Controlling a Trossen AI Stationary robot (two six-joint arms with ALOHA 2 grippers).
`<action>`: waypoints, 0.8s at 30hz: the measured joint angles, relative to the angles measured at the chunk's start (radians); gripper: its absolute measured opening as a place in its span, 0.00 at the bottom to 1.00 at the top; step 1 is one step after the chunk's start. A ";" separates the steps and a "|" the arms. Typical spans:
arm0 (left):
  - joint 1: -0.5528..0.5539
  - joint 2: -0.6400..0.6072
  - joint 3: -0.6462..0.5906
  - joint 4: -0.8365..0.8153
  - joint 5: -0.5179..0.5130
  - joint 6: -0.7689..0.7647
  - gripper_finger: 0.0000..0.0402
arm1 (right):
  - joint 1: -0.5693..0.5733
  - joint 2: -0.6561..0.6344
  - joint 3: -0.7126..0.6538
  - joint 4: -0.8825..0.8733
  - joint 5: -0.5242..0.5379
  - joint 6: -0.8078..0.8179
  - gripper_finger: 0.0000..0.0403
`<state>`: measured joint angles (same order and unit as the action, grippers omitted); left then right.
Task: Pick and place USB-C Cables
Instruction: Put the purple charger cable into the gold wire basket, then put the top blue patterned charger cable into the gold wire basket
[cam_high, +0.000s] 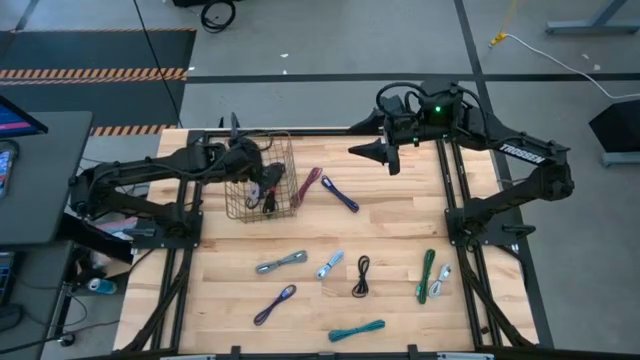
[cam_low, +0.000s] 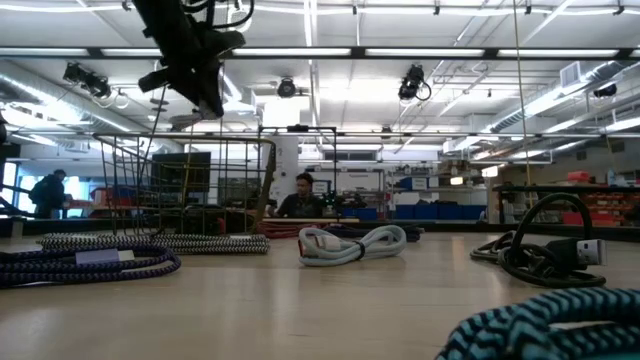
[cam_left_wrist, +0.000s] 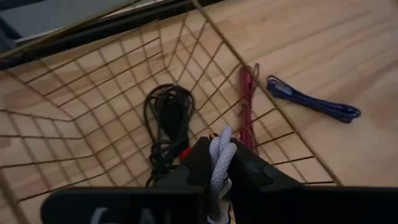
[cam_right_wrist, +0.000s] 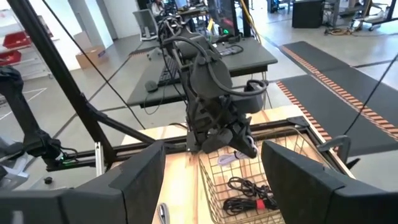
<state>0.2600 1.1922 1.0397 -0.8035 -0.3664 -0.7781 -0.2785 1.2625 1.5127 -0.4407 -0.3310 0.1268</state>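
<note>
we saw the wire mesh basket (cam_high: 262, 190) standing on the far left part of the wooden desk (cam_high: 400, 225). inside it lay a black cable (cam_left_wrist: 168, 121), coiled on the basket floor. a maroon cable (cam_left_wrist: 247, 102) ran just outside the basket's right wall, and a dark blue cable (cam_high: 340, 193) lay on the desk a little further right.

the left gripper (cam_left_wrist: 219, 171) hung over the basket, its fingers (cam_left_wrist: 261, 173) clamped on a pale grey cable (cam_left_wrist: 219, 163) that stood up between them. from the right wrist view we could see that same gripper held above the basket's open top.

the right gripper (cam_high: 385, 153) waited over the far middle of the desk, well apart from the basket, with its fingers (cam_right_wrist: 297, 180) spread wide and nothing between them.

the other cables lay loose on the near half of the desk: a grey-silver cable (cam_high: 281, 263), a light blue-white cable (cam_high: 330, 264), a small black cable (cam_high: 362, 275), a green cable (cam_high: 427, 274) with a pale cable (cam_high: 441, 279) just beside it, a purple cable (cam_high: 274, 303) and a teal cable (cam_high: 357, 329) nearest the front edge.

in the low view a person (cam_low: 300, 196) sat in the room beyond the desk.
</note>
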 joint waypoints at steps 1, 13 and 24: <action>0.000 0.000 0.000 -0.004 0.000 -0.009 0.08 | 0.000 0.000 0.000 -0.004 0.001 0.000 0.67; 0.001 0.000 0.000 -0.095 0.000 -0.075 0.09 | 0.000 0.000 0.000 -0.036 -0.003 -0.003 0.67; 0.001 0.000 0.000 -0.018 0.000 -0.068 0.49 | 0.000 0.000 0.000 -0.045 -0.004 -0.043 0.67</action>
<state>0.2607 1.1919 1.0397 -0.8219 -0.3664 -0.8460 -0.2783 1.2629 1.5127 -0.4853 -0.3351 0.0840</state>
